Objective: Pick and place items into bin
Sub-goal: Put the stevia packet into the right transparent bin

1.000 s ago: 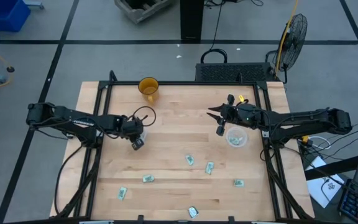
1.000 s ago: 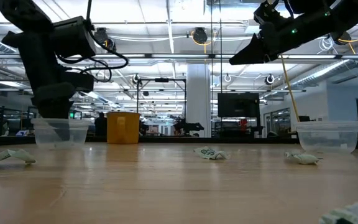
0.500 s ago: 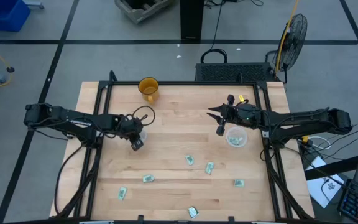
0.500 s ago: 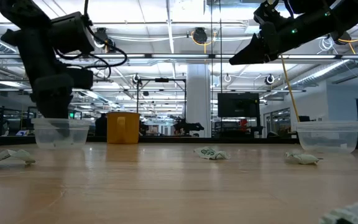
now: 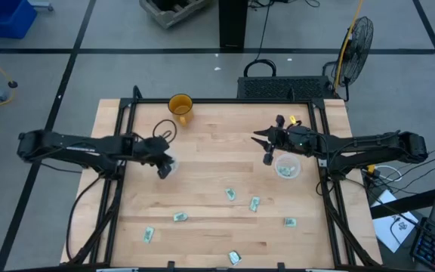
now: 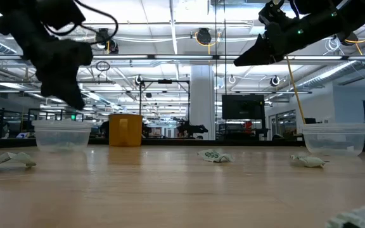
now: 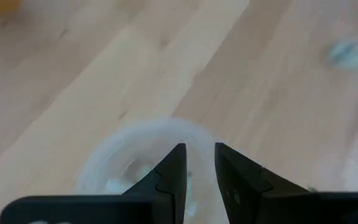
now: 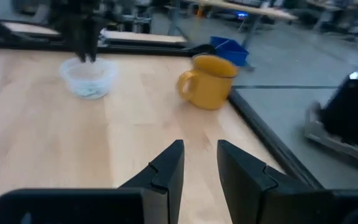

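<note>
My left gripper (image 5: 162, 169) hangs above a clear cup (image 5: 168, 161) on the table's left half, its fingers part open with nothing between them (image 7: 199, 157). A few pale pieces lie in that cup (image 7: 143, 163). In the low view the gripper (image 6: 73, 98) is clear of the cup's rim (image 6: 62, 125). My right gripper (image 5: 266, 156) is open and waits high (image 6: 241, 61) beside a second clear cup (image 5: 286, 167) that holds pale pieces. Several green-and-white wrapped items lie flat on the near half of the table (image 5: 231, 194) (image 5: 254, 203) (image 5: 180, 217) (image 5: 288, 222).
An orange mug (image 5: 180, 106) stands near the far edge. More wrapped items lie near the near edge (image 5: 149, 234) (image 5: 234, 258). A black frame runs along the table's edges (image 5: 119, 113). Bare wood lies between the two cups (image 5: 221, 155).
My left gripper has risen from the mouth of the left cup, tipped, and drawn back a little toward the table's left edge. The cup has stayed where it was.
</note>
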Motion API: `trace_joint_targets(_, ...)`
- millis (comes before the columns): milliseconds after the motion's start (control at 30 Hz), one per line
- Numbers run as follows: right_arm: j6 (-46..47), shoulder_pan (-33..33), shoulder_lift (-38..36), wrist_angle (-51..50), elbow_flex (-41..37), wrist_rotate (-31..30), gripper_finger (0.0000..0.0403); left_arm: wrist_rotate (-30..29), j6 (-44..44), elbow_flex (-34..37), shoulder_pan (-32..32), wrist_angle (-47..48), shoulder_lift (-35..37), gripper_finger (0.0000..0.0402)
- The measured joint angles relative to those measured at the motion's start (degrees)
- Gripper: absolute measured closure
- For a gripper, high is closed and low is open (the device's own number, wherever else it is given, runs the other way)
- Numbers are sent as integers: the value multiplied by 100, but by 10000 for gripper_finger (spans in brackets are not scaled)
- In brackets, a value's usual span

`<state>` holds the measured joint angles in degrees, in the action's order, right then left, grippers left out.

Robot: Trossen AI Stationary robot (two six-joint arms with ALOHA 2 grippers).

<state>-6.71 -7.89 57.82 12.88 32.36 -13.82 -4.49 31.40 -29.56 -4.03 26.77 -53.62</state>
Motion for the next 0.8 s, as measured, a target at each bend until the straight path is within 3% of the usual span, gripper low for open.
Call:
trace_joint_targets(200, -343, 13, 7, -267, 2, 1386, 314, 758, -333, 0, 149, -1662, 165, 314)
trace_joint_targets(367, -362, 152, 265, -168, 2, 2520, 314, 720, -1021, -2, 388, -2437, 157, 314)
trace_joint_targets(600, -766, 619, 1533, 628, 2, 2607, 314, -157, -1224, -2, 439, -2527, 155, 314)
trace_joint_targets(800, -897, 907, 2562, 1725, 8, 2635, 314, -263, -1248, 0, 439, -2525, 152, 314)
